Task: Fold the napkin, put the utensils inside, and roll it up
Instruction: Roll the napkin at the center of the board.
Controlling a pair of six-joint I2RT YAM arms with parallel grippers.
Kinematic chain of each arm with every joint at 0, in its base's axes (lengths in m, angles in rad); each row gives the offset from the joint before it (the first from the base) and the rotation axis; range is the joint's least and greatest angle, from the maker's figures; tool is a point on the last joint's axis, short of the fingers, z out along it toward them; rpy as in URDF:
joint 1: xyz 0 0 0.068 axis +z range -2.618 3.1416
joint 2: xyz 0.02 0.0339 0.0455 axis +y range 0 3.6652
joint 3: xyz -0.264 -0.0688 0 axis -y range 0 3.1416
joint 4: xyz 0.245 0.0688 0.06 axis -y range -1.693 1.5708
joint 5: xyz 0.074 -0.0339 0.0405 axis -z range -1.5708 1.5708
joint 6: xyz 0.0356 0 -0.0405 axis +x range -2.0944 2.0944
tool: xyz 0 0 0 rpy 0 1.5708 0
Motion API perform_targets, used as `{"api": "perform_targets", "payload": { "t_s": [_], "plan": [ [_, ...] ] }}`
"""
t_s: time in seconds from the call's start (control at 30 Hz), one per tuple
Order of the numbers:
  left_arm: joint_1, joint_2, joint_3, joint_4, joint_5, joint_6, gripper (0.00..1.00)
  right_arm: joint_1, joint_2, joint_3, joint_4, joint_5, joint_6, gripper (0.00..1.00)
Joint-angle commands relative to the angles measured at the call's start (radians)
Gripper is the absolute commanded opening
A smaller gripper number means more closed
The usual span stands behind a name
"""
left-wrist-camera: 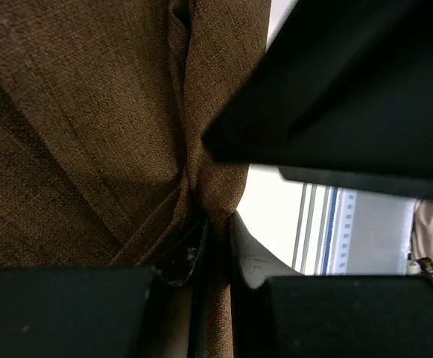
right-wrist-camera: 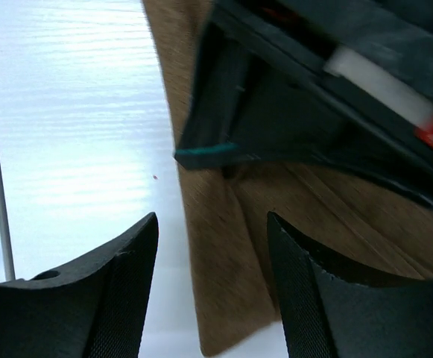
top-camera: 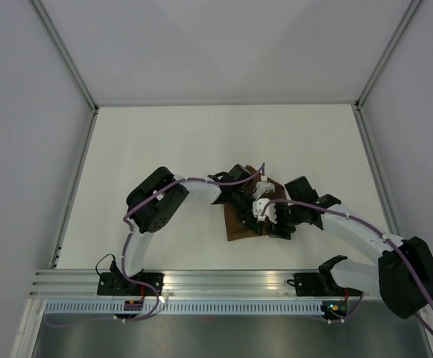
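Observation:
The dark-brown napkin lies folded at the table's middle, mostly covered by both arms. In the left wrist view it fills about the left half of the picture, and my left gripper is shut on a raised fold of it. My left gripper and right gripper meet over the cloth. My right gripper stands open just above the napkin's edge and corner, nothing between its fingers. The left gripper's body crosses right in front of it. The utensils are hidden.
The white table is bounded by grey walls at the left, right and back. An aluminium rail runs along the near edge, with both arm bases on it. The right arm's dark body hangs close over the left gripper.

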Motion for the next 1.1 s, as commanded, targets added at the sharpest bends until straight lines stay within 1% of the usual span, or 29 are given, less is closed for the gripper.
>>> {"api": "perform_targets", "payload": {
  "t_s": [0.0,0.07,0.2,0.3,0.33,0.4,0.43,0.5,0.53,0.6,0.63,0.7,0.73,0.8,0.93,1.0,1.07],
  "plan": [
    [-0.004,0.085,-0.020,-0.108,-0.032,-0.020,0.02,0.113,0.017,-0.043,0.193,0.124,0.074,0.66],
    [-0.001,0.094,-0.012,-0.110,-0.029,-0.023,0.02,0.149,0.055,-0.043,0.219,0.140,0.097,0.66],
    [0.007,0.102,-0.003,-0.112,-0.020,-0.030,0.02,0.183,0.086,-0.036,0.241,0.155,0.112,0.66],
    [0.011,0.108,0.006,-0.112,-0.013,-0.039,0.02,0.203,0.110,-0.030,0.239,0.152,0.121,0.62],
    [0.013,0.109,0.008,-0.112,-0.010,-0.039,0.02,0.206,0.119,-0.028,0.238,0.150,0.123,0.59],
    [0.014,0.112,0.011,-0.108,-0.006,-0.044,0.02,0.210,0.149,-0.030,0.239,0.146,0.125,0.55],
    [0.014,0.114,0.014,-0.110,-0.003,-0.046,0.02,0.210,0.159,-0.028,0.235,0.146,0.125,0.49],
    [0.016,0.117,0.016,-0.112,-0.006,-0.047,0.03,0.210,0.182,-0.028,0.227,0.137,0.125,0.43],
    [0.017,0.117,0.017,-0.112,-0.003,-0.049,0.03,0.210,0.187,-0.028,0.224,0.134,0.125,0.33],
    [0.019,0.108,0.014,-0.112,-0.007,-0.052,0.07,0.210,0.199,-0.022,0.206,0.126,0.123,0.26],
    [0.022,0.102,0.013,-0.112,-0.009,-0.053,0.13,0.208,0.205,-0.016,0.181,0.114,0.120,0.20],
    [0.022,0.063,0.003,-0.107,-0.018,-0.059,0.24,0.205,0.231,-0.001,0.155,0.094,0.102,0.16],
    [0.024,0.046,-0.001,-0.104,-0.024,-0.065,0.35,0.193,0.251,0.010,0.131,0.066,0.097,0.15],
    [0.028,-0.012,-0.015,-0.084,-0.033,-0.075,0.44,0.171,0.279,0.026,0.106,0.029,0.071,0.15],
    [0.048,-0.088,-0.024,-0.075,-0.073,-0.121,0.49,0.093,0.378,0.075,0.015,-0.072,0.007,0.15],
    [0.057,-0.118,-0.030,-0.075,-0.093,-0.130,0.49,0.070,0.406,0.094,-0.012,-0.093,-0.016,0.14],
    [0.063,-0.162,-0.037,-0.072,-0.145,-0.150,0.50,0.042,0.441,0.130,-0.066,-0.123,-0.047,0.14]
  ]
}}
